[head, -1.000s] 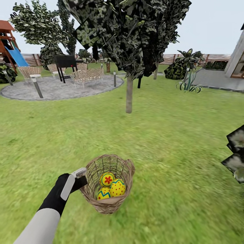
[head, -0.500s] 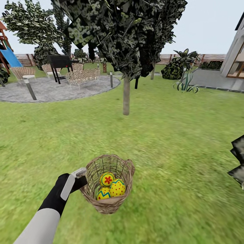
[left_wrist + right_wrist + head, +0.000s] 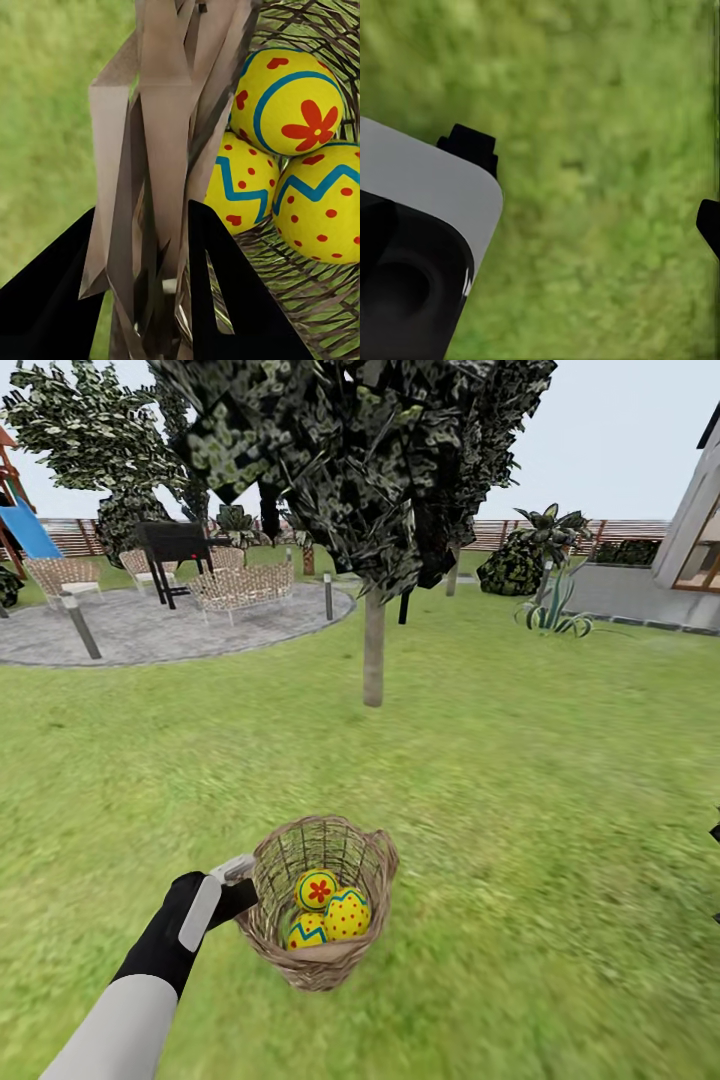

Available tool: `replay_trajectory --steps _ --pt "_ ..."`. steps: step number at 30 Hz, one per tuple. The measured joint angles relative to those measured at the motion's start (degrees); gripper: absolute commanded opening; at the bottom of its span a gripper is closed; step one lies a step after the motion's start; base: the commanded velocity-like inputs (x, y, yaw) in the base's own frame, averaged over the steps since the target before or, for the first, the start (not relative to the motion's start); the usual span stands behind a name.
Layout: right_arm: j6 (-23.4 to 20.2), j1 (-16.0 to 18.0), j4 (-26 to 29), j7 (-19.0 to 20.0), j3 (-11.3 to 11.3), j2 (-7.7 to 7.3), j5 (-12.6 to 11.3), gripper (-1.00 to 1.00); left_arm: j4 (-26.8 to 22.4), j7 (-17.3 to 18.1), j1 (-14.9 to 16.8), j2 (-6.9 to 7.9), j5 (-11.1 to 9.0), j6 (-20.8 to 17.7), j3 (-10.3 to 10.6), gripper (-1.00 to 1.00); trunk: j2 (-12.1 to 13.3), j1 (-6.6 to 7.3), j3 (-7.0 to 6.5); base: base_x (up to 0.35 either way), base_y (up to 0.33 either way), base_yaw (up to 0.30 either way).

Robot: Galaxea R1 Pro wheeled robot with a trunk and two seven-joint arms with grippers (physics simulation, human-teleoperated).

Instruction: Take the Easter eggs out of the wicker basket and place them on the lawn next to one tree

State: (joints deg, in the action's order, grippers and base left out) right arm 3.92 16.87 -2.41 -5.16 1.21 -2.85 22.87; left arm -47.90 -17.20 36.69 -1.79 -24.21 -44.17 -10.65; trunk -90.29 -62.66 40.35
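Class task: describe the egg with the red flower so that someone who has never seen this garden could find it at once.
Start from the pale-trunked tree on the lawn; nearer the camera, the left gripper holds the wicker basket by its rim. Three yellow eggs lie inside. The one wanted, the flower egg, has a red flower ringed in blue, while its neighbours show blue zigzags and red dots.

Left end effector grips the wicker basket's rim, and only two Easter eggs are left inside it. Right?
Not quite: three Easter eggs lie in the wicker basket, as the left wrist view shows. The left end effector does grip its rim.
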Motion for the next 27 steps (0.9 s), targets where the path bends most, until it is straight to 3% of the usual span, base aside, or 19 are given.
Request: replay_trajectory --steps 27 --pt "0.07 0.0 -0.05 0.0 0.0 0.04 0.1 1.0 0.0 0.0 0.0 0.0 0.0 0.0 0.0 -1.0 0.0 0.0 0.0 0.319 0.0 0.0"
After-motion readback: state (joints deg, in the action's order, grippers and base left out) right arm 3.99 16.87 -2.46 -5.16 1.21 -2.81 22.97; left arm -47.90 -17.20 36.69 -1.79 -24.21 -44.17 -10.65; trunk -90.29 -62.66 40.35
